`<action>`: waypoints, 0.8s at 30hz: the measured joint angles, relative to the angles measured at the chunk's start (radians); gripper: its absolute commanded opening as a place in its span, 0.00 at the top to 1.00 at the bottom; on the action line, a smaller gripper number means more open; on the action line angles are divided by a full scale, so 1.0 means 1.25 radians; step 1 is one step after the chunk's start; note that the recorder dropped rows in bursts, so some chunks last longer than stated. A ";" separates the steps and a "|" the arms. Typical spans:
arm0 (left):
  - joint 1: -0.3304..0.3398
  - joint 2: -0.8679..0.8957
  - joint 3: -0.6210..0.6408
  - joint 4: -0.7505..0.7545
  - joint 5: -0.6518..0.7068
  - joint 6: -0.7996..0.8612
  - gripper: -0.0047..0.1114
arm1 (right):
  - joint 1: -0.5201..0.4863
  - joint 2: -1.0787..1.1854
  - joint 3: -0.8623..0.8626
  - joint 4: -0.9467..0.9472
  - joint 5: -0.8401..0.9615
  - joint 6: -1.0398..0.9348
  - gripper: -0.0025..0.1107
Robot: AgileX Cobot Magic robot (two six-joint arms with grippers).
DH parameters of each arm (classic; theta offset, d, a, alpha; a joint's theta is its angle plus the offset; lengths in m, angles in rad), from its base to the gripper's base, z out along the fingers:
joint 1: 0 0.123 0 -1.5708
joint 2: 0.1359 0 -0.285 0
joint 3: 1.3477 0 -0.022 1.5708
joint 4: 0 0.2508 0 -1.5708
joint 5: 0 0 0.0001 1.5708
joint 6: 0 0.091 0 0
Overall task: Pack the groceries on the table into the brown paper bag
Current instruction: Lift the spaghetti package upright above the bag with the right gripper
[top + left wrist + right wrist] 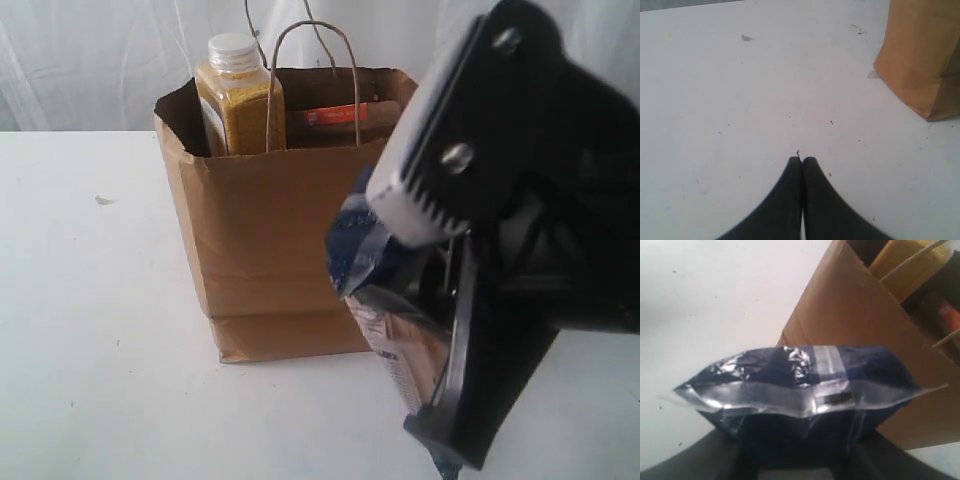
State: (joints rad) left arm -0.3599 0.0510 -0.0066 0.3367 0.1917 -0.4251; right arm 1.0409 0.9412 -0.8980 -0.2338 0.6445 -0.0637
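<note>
Exterior view, left to right.

- Table [80, 300]: white, with a small dark mark [103, 200] near its left edge.
- Brown paper bag [270, 240]: stood upright on the table, nearer the far edge than the near one. Mouth open, top edge jagged, cord handles [312, 30] standing up.
- Yellow-grain bottle [238, 100]: upright inside the bag at its left side, white cap and shoulders above the rim.
- Kraft pouch with orange strip [335, 115]: inside the bag to the right of the bottle, against the far wall, only its top showing.
- Spaghetti packet [365, 250]: dark blue, crinkled and glossy, in the air in front of the bag's right corner, clear of the tabletop and outside the bag.
- Right gripper [470, 330]: very close to the camera, filling the right side, with the packet between its fingers.

Left wrist view: left gripper [801, 159] hung over bare table [740, 90], its fingertips pressed together with nothing between them. The bag [920, 60] stood well apart from it.

Right wrist view: right gripper [795, 465] was clamped on the packet [800, 385], one finger on each side of its body. The sealed clear end [790, 400] stuck out beyond the fingertips. The bag [850, 305] lay just past the packet, its open mouth showing the bottle [910, 260] and the pouch [950, 315]. Whether packet and bag wall touched could not be told.
</note>
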 measured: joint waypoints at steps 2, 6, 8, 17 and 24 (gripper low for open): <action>0.000 0.000 0.000 0.000 0.000 0.000 0.96 | 0.000 -0.019 -0.025 -0.007 0.009 0.028 0.98; 0.000 0.000 0.000 0.000 0.000 0.000 0.96 | 0.000 -0.035 -0.108 -0.042 0.021 0.077 0.98; 0.000 0.000 0.000 0.000 0.000 0.000 0.96 | 0.000 -0.036 -0.147 -0.078 0.033 0.112 0.98; 0.000 0.000 0.000 0.000 0.000 0.000 0.96 | 0.000 -0.036 -0.329 -0.223 0.075 0.283 0.98; 0.000 0.000 0.000 0.000 0.000 0.000 0.96 | 0.000 -0.022 -0.445 -0.360 0.069 0.391 0.98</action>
State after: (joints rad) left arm -0.3599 0.0510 -0.0066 0.3367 0.1917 -0.4251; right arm 1.0409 0.9133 -1.4541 -0.6844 0.7312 0.4251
